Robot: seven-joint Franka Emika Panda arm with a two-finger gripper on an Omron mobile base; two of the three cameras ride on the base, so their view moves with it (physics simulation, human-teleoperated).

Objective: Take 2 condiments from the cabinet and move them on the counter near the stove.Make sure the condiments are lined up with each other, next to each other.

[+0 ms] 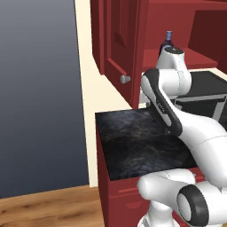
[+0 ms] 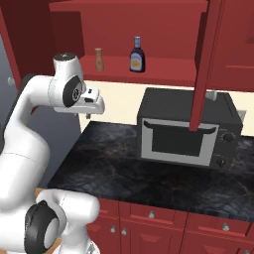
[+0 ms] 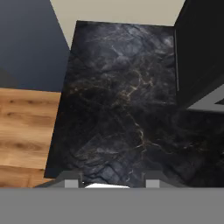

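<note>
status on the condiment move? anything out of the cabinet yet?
Done: only the cabinet door stands open. Nothing is out yet: the brown shaker and the purple bottle both stand on the cabinet shelf. In hand: nothing; in the hand view the pincer hangs empty, pointing down at the black counter. Left: grab both and line them up side by side near the stove.

- cream wall [image 1: 91,93] behind, grey-blue panel [image 1: 37,88] beside it
- wooden plank floor [image 1: 48,208]
- black microwave [image 2: 188,131], perhaps closed
- red base cabinets [image 2: 158,223]
</note>
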